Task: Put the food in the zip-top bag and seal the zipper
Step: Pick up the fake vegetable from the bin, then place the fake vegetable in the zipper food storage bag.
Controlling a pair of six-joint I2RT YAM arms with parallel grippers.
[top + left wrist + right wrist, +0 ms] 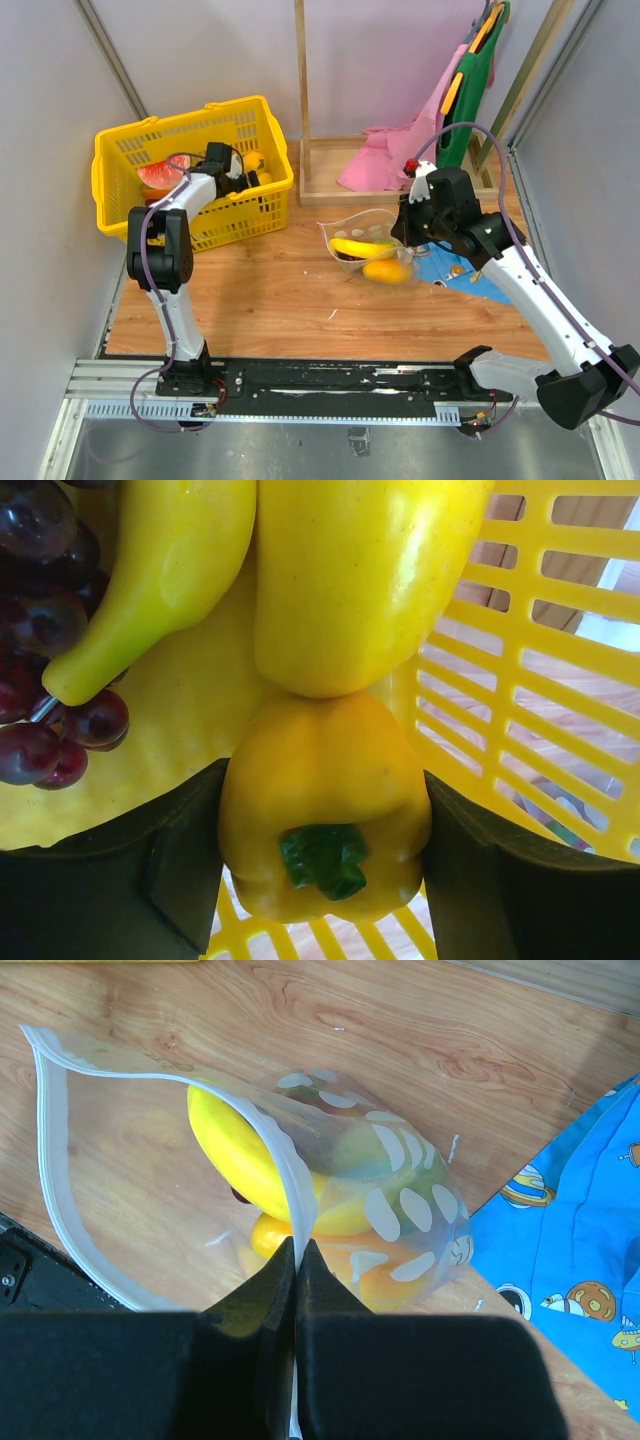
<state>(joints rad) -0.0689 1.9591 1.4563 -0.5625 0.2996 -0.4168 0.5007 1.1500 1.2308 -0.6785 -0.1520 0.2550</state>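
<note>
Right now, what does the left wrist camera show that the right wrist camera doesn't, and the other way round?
Only the left wrist: the left gripper around a yellow pepper inside the yellow basket, with a yellow mango, a banana and dark grapes beyond.
Only the right wrist: the right gripper pinching the zip-top bag at its zipper, mouth held open, yellow fruit inside, blue cloth beside it.
Both: the wooden table, seen through the basket slats on the left.
</note>
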